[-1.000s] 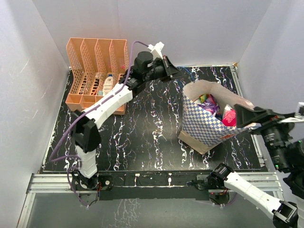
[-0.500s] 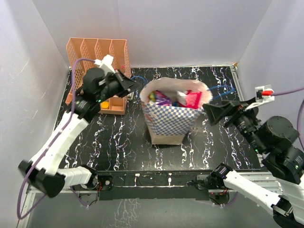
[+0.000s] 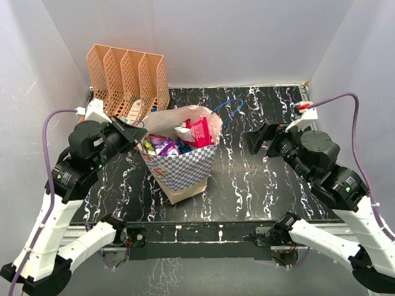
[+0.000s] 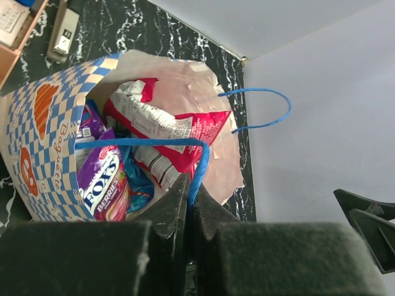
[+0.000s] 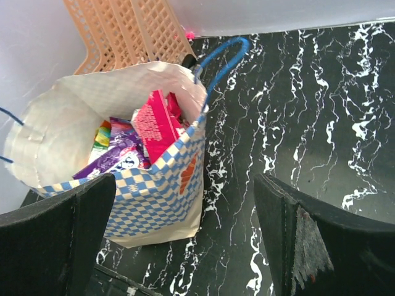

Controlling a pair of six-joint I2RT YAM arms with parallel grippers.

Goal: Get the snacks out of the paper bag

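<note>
Inside what appears to be a robotics lab test cell: plain white panels (image 3: 247,43) enclose a black marbled tabletop (image 3: 259,179), with a left arm (image 3: 68,179) and a right arm (image 3: 327,166) bolted to an aluminium rail (image 3: 203,246).

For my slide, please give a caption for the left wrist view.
Left hand pinches the blue cord handle of the paper bag, magenta pouch and purple pouch inside.
</note>
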